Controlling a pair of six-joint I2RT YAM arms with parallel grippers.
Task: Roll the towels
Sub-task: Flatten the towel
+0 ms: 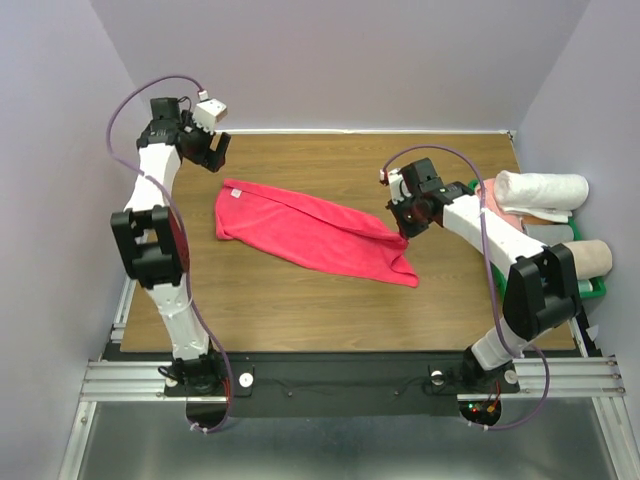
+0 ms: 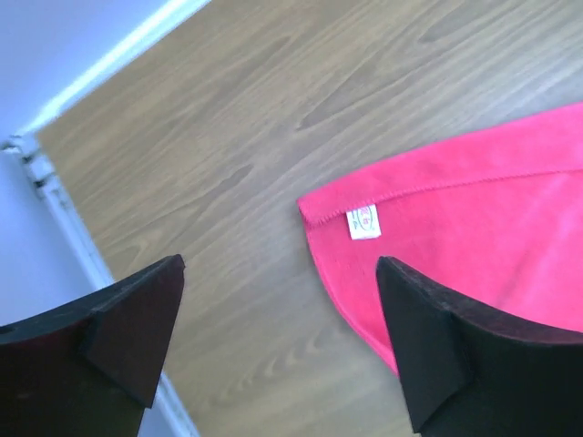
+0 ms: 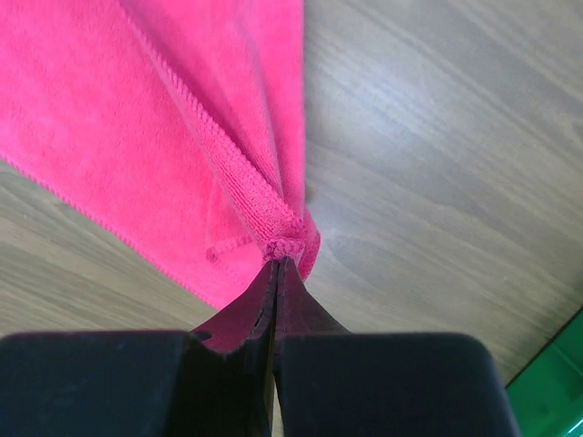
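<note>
A bright pinkish-red towel (image 1: 310,232) lies stretched slantwise across the middle of the wooden table, its small white tag (image 1: 235,194) at the far-left corner. My left gripper (image 1: 214,152) hangs open just beyond that corner, holding nothing; in the left wrist view the towel (image 2: 474,237) and tag (image 2: 363,221) lie ahead of the spread fingers (image 2: 428,337). My right gripper (image 1: 401,232) is shut on the towel's right corner, and the right wrist view shows the bunched hem (image 3: 273,228) pinched at the fingertips (image 3: 278,273).
A green bin (image 1: 592,290) stands at the table's right edge with rolled white (image 1: 540,190) and beige (image 1: 590,258) towels stacked in it. Purple walls close in on the back and sides. The table's (image 1: 300,310) near edge meets a black rail.
</note>
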